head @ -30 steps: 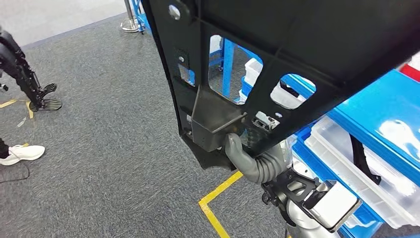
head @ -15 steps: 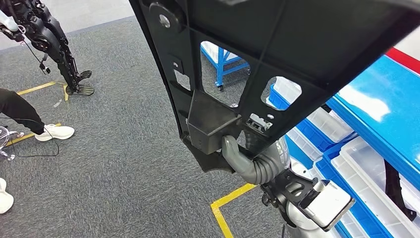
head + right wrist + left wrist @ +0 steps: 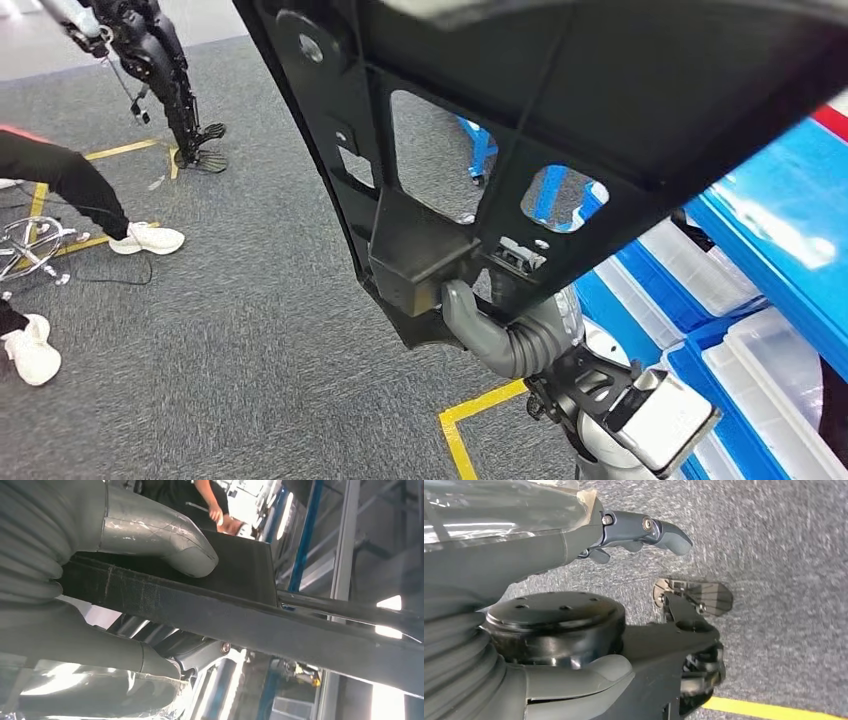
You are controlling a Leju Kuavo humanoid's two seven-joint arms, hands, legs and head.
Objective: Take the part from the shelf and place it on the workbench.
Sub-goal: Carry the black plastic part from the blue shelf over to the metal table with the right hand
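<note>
From the head view, the part [image 3: 560, 110] is a big black plastic panel with cut-out windows and a boxy pocket, held up close to the camera and tilted, its upper edge cut off by the frame. The right hand [image 3: 487, 318] grasps its lower edge, grey thumb hooked under the boxy pocket; the other fingers are hidden behind the panel. Below lies grey carpet [image 3: 250, 300] with yellow tape lines [image 3: 470, 420]. To the right stands a blue shelf [image 3: 770, 240] with clear bins. At the left, a person's leg in a white shoe [image 3: 150, 238] and another robot's legs [image 3: 170, 70].

The left wrist view shows the left hand [image 3: 624, 535] over the carpet, fingers stretched out and holding nothing.

The right wrist view shows the grip up close: thumb [image 3: 165, 535] pressed on one face of the panel's dark edge, fingers [image 3: 115, 655] on the other. The background there is blurred, though a person's arm [image 3: 210, 500] is visible.
</note>
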